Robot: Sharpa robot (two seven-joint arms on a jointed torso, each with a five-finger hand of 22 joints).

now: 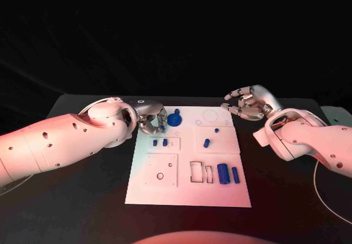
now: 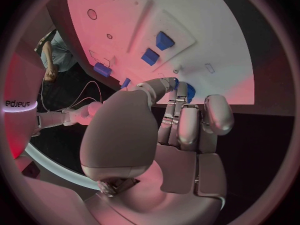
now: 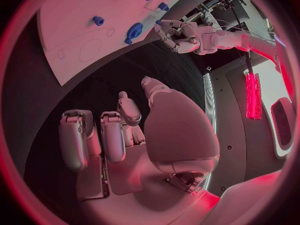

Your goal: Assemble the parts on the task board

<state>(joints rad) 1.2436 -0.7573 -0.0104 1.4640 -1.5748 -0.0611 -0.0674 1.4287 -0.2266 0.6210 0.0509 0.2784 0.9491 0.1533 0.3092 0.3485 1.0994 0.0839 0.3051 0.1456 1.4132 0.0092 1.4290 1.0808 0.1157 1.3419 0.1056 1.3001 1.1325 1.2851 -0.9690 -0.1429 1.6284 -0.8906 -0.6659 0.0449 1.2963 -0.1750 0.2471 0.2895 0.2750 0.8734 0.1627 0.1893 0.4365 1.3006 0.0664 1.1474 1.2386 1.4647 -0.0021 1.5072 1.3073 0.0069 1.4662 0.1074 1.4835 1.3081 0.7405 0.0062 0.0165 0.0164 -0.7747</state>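
White and flat, the rectangular task board lies in the middle of the matte black table, its surface cut into raised square panels, shallow rectangular slots and faint circular outlines. Up at the far left corner, the left hand, silver and smooth-shelled, sits with its fingers curled in close beside the round blue disc-shaped part; from the left wrist view the fingertips hold a small blue peg right next to that blue piece. Over on the other side, the right hand hovers off the board's far right corner, fingers bent inward and loosely curled, nothing in them, as the right wrist view confirms.

Now the pockets. Two small blue pegs stand in the upper-left square panel, side by side. A short slanted blue peg rests on the upper-right panel. Nearer the robot, a chunky blue cylinder and a slimmer blue bar lie parallel, just beside a pair of open rectangular slots. The lower-left panel carries an oval hole.
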